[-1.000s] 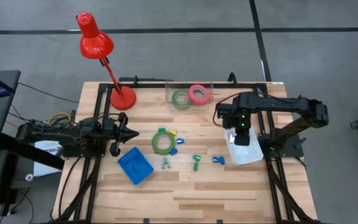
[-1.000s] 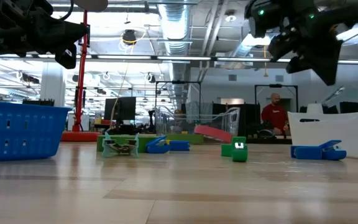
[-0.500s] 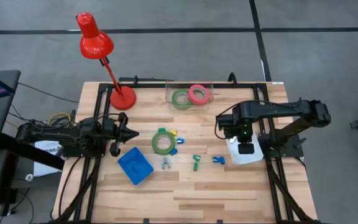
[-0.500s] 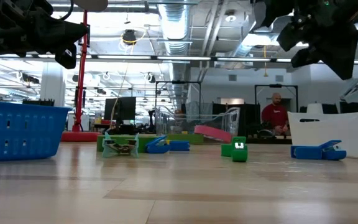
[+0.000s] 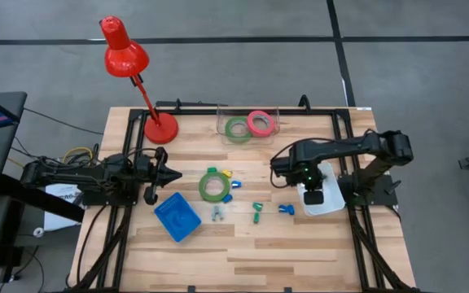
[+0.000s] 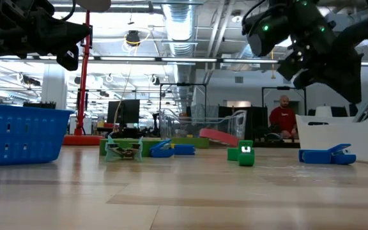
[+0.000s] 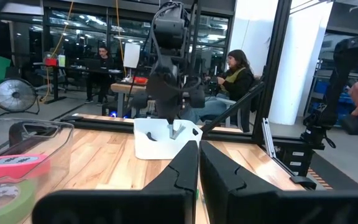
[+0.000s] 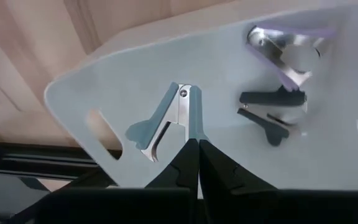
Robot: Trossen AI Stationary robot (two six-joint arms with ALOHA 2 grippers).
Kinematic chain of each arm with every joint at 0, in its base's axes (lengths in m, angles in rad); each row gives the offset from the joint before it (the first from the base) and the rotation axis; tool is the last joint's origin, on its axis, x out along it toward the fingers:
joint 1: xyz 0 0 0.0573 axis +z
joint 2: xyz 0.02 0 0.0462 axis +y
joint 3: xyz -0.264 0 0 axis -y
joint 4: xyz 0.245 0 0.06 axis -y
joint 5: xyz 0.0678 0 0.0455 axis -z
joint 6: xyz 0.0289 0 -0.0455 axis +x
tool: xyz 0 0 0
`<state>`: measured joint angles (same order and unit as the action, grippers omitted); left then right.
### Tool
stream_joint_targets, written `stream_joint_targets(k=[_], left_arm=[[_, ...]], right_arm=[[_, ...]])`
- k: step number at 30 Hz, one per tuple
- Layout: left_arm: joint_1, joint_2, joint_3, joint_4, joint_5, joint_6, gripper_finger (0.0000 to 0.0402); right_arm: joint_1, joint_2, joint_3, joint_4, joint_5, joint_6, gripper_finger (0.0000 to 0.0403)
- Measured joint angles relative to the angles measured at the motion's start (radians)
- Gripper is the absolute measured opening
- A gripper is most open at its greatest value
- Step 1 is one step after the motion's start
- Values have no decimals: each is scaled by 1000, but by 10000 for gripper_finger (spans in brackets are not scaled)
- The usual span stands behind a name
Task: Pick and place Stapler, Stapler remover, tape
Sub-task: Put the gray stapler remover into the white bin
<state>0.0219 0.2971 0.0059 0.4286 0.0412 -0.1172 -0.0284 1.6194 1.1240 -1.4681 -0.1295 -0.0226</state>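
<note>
High view: shut right hand (image 5: 311, 195) hovers inside white bin's (image 5: 334, 206) rim.

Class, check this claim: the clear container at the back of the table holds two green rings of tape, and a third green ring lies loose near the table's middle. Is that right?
Not quite. In the high view the clear container holds one green ring and one pink-red ring, not two green. The other green ring does lie loose near the table's middle.

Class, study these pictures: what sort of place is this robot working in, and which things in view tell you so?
Most likely a large open robotics lab or workshop. Beyond the wooden table the low view shows exposed ceiling ducts, and the left wrist view shows people seated at desks with monitors.
</note>
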Motion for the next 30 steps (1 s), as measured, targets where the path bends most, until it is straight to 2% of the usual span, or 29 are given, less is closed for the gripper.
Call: stream_joint_targets(k=[10,30], left_arm=[[0,0,0,0,0,0,8],[0,0,0,0,0,0,8]], right_arm=[[0,70,0,12,26,-4,0],[2,68,0,7,23,-4,0]])
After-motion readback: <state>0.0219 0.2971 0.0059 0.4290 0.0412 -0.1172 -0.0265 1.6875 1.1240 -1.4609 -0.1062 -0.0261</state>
